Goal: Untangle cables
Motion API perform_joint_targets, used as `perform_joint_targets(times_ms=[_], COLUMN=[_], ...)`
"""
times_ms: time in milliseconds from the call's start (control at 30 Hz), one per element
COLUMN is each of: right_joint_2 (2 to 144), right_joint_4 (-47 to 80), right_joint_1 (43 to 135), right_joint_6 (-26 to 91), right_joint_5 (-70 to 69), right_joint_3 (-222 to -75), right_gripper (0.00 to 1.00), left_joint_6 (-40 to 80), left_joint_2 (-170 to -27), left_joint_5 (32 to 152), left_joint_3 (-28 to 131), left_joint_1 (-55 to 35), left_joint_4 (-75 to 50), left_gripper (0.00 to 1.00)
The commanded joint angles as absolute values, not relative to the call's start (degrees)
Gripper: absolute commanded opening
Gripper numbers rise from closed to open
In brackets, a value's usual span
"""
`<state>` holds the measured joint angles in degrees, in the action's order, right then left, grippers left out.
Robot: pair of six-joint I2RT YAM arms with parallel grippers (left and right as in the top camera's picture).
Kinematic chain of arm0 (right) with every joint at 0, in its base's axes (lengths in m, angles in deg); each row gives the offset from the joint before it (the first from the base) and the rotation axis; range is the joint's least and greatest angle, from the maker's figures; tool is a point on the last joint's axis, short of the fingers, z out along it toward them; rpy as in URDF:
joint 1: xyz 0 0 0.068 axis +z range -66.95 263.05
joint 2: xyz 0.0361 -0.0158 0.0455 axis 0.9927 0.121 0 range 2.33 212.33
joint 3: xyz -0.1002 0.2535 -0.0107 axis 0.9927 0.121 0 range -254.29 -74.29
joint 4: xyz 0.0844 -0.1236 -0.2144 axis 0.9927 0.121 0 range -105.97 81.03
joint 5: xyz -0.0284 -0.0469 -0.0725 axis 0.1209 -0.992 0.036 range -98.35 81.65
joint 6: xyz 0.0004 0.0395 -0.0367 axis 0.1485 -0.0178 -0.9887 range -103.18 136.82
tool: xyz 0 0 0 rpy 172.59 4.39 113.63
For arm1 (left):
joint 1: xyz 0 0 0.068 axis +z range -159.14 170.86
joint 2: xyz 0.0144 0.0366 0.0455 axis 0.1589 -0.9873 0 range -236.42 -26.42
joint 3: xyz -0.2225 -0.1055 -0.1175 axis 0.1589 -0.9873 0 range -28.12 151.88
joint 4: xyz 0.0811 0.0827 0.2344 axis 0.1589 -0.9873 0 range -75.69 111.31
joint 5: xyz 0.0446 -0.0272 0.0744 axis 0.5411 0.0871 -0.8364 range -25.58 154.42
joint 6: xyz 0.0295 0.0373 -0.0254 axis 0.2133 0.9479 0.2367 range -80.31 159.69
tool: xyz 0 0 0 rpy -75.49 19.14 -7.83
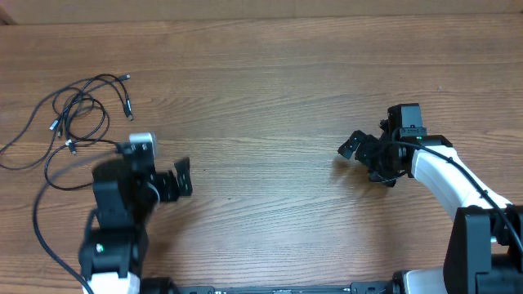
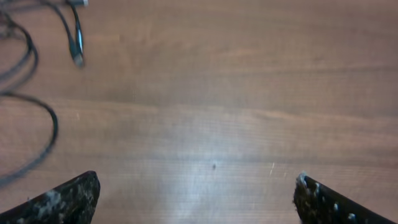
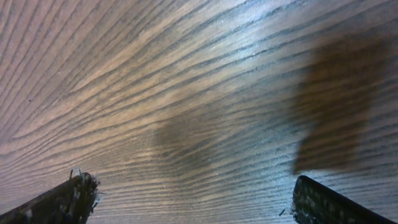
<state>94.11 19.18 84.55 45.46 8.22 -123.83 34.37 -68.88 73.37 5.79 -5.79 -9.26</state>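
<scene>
Wooden table (image 1: 270, 73): a brown surface that fills all three views, with grain running left to right in the overhead view. A paler strip (image 1: 261, 10) lies along the upper edge of that frame. Left wrist view: a soft sheen (image 2: 186, 180) at lower centre, with a dark speck (image 2: 213, 166) and a pale scratch (image 2: 272, 168) just right of it. Right wrist view: curved grain lines, brighter at upper right, with a central shadow (image 3: 186, 146) and a larger right-hand shadow (image 3: 336, 112).

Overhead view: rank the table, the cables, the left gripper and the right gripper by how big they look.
1. the table
2. the cables, sprawled across the left side
3. the left gripper and the right gripper: about alike, both open; the left one is blurred, so I won't rank them.
</scene>
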Motion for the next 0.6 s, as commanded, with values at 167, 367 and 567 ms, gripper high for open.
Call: perform_joint_targets(times_ms=[167, 367, 567], right_joint_2=[93.85, 93.85, 93.85], right_joint_4=[18.85, 18.83, 18.85], right_joint_1=[84.42, 84.42, 84.42], right_joint_6=[45.46, 45.46, 45.46], right_joint_5=[8.36, 8.36, 8.36], right_joint_3=[-124.18, -124.18, -124.18], right_gripper=[1.00, 1.00, 1.00], left_joint_6=[35.44, 35.44, 35.44], left_joint_2=[-56.40, -50.87, -49.56], left_joint_5=[74.13, 74.13, 74.11], left_joint_3=[-9.73, -13.03, -13.03], left_joint_1=[-6.18, -6.18, -6.18], left_joint_4=[-11.14, -12.86, -13.39], left_gripper=[1.00, 1.00, 0.99])
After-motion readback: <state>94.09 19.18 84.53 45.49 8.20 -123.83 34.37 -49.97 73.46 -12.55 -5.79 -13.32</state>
